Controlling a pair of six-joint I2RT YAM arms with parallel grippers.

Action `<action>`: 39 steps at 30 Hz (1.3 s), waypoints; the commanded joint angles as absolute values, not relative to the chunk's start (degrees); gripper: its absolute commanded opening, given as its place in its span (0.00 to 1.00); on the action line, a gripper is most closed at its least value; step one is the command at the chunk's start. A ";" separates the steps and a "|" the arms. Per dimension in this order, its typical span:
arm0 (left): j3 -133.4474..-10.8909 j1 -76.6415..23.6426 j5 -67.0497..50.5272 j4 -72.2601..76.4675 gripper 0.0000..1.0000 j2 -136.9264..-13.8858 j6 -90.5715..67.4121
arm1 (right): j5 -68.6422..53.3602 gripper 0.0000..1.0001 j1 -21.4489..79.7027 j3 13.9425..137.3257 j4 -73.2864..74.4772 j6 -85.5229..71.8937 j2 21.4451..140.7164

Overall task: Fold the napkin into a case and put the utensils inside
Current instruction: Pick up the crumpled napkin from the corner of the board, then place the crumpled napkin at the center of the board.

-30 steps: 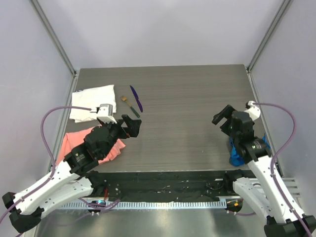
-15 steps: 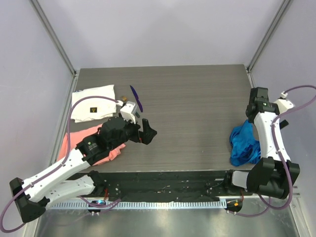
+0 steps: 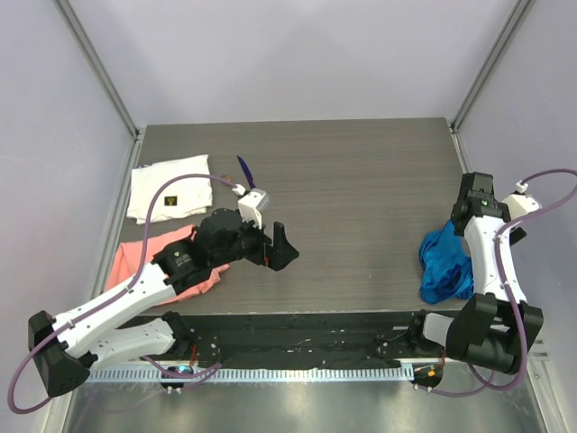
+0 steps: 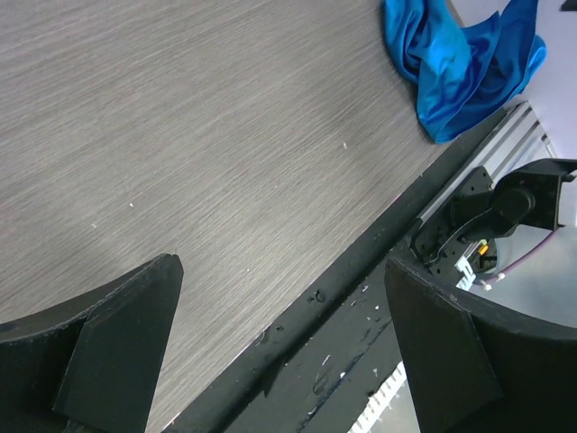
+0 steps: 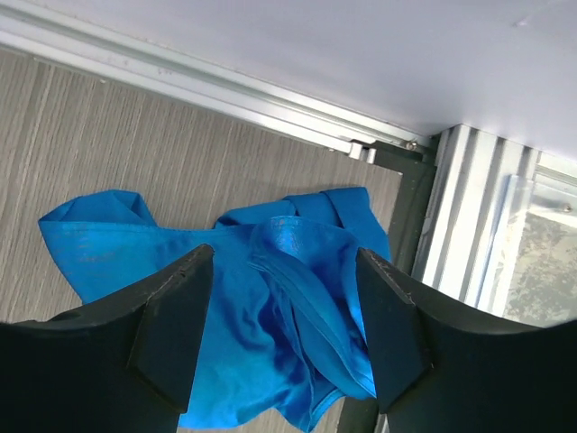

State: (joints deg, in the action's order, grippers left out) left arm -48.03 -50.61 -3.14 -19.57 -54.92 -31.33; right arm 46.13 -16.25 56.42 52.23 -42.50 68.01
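The blue napkin lies crumpled at the table's near right corner; it also shows in the left wrist view and the right wrist view. My right gripper hangs open just above it, with the cloth showing between its fingers, which hold nothing. My left gripper is open and empty over bare table near the front edge, left of centre. Much of the purple utensil shows behind my left wrist. The green-handled utensil is hidden.
A white cloth with a dark label lies at the far left. A salmon-pink cloth lies under my left arm. The black front rail runs along the near table edge. A metal wall frame borders the right side.
My left gripper has moved right and toward the table's centre. My right arm swung out to the right edge and now stands over the blue napkin.
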 commanded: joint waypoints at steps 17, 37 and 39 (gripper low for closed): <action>-55.19 -50.45 -1.41 -19.60 0.98 -59.06 -31.20 | 22.51 0.01 -5.92 65.68 33.13 -20.59 65.75; -74.70 -45.88 9.22 -22.76 0.91 -57.74 -24.62 | -9.14 0.01 21.80 94.06 35.33 -20.30 67.25; -75.93 -45.70 9.32 -24.51 0.92 -58.97 -24.43 | -3.89 0.01 21.80 85.20 37.60 -21.35 61.90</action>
